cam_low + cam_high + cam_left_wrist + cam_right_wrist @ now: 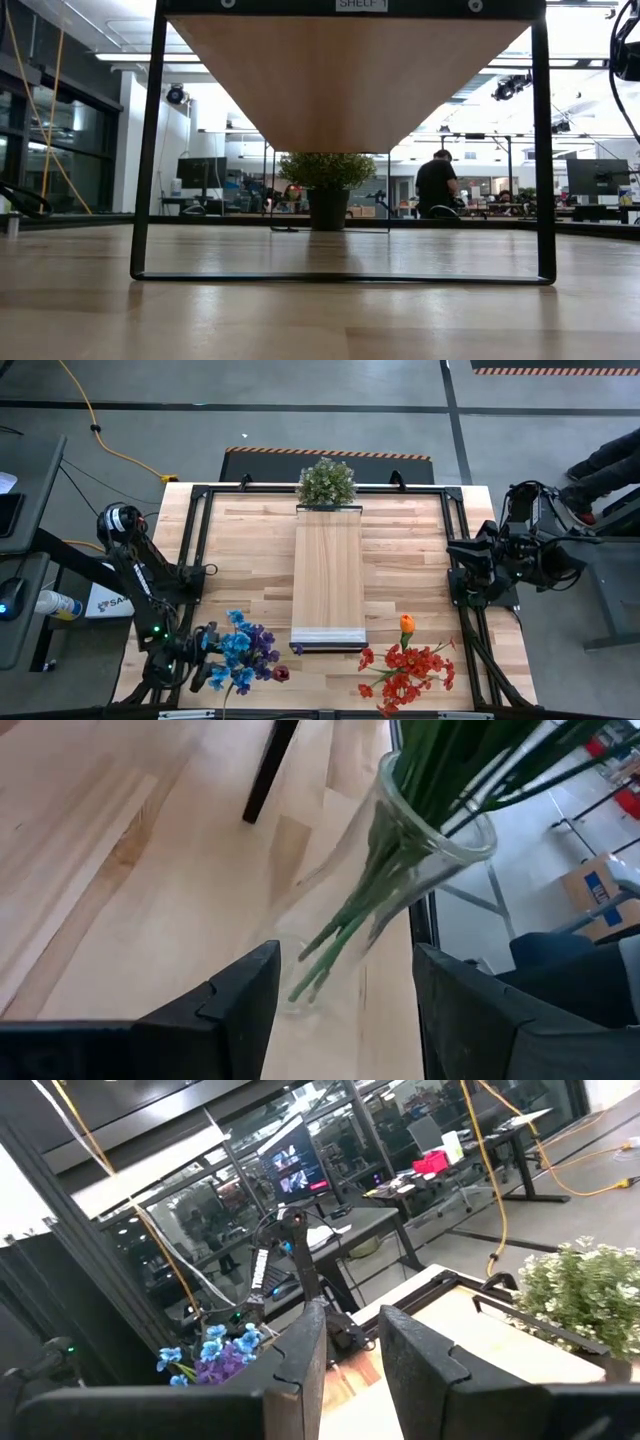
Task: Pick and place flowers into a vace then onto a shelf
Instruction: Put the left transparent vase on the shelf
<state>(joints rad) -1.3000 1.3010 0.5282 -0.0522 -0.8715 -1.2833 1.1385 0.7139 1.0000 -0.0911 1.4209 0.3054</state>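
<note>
- I am reading "SHELF 1" on a small white label (358,5) sitting on the shelf frame's top bar (250,8) in the low view.
- I am making out "SAMS" on a white box (103,600) beside the table; the rest is hiding behind the left arm.

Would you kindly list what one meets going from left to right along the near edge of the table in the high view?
Left gripper → blue and purple flowers → shelf → orange flower with the red flowers just below it.
</note>
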